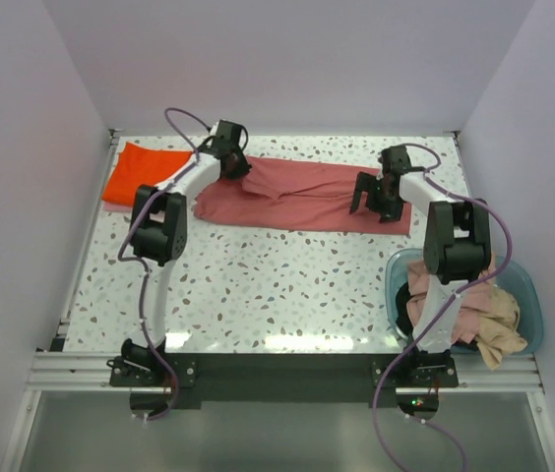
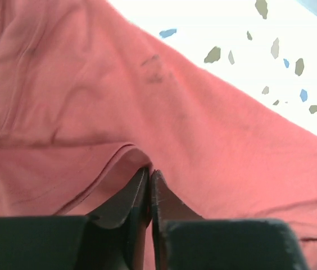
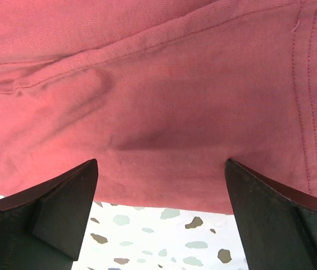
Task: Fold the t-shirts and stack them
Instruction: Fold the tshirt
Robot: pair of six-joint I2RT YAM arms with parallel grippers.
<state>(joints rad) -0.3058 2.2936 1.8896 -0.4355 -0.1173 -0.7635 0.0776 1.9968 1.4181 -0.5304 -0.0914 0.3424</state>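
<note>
A dusty salmon-pink t-shirt (image 1: 297, 192) lies folded into a long strip across the far part of the table. My left gripper (image 1: 235, 165) is at its left end, shut on a fold of the pink cloth (image 2: 119, 163). My right gripper (image 1: 368, 197) is open over the shirt's right end, its fingers astride the near hem (image 3: 164, 185). A bright orange t-shirt (image 1: 140, 175) lies folded at the far left. Further pink and beige shirts (image 1: 474, 310) are heaped in the basin.
A teal basin (image 1: 531, 307) stands at the near right, beside the right arm's base. White walls close in the table on three sides. The speckled tabletop (image 1: 277, 285) stretches in front of the pink shirt.
</note>
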